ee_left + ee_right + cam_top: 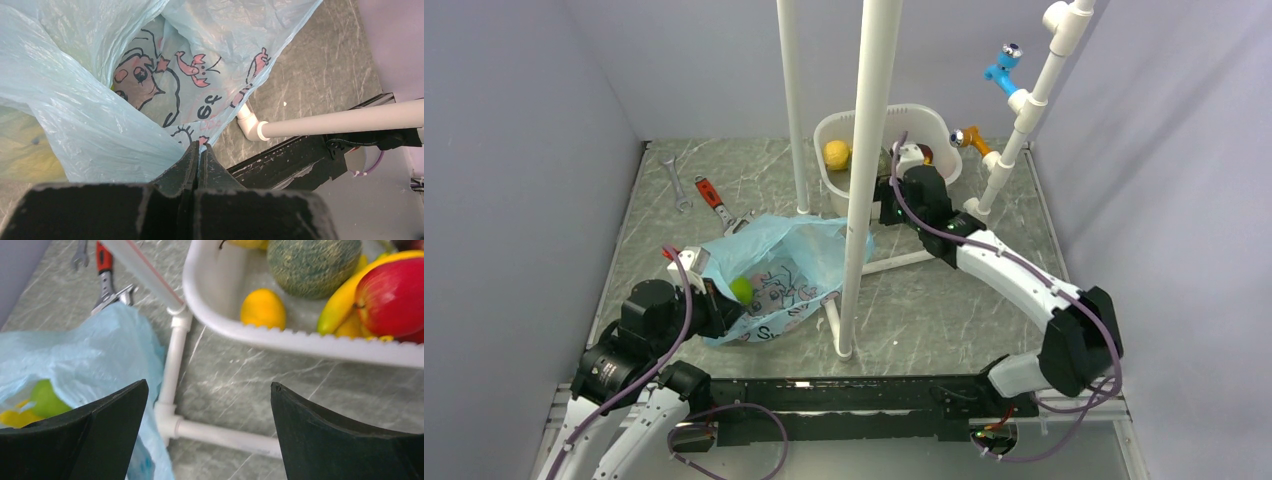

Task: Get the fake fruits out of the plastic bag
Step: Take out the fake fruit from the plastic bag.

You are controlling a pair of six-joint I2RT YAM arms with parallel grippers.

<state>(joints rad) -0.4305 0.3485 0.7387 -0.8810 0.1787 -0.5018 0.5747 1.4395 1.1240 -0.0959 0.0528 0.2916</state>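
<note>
The light blue plastic bag [789, 262] lies crumpled on the table left of centre, its mouth gaping. My left gripper [201, 146] is shut on the bag's edge [100, 115]; from above the left gripper [722, 305] sits at the bag's near-left side. A green fruit [742, 290] shows inside the bag, and in the right wrist view the green fruit [47, 397] has a yellow one [15, 417] beside it. My right gripper [210, 390] is open and empty above bare table between the bag [90, 345] and the tub. In the tub lie a netted green melon [312, 260], a lemon [262, 307], a banana [345, 300] and a red apple [390, 295].
The white tub [924, 118] stands at the back centre. A white pipe frame rises mid-table, with an upright [864, 180] and floor pipes [172, 360] close to my right gripper [886, 195]. A red-handled wrench [709, 193] and a steel spanner [674, 183] lie at the back left.
</note>
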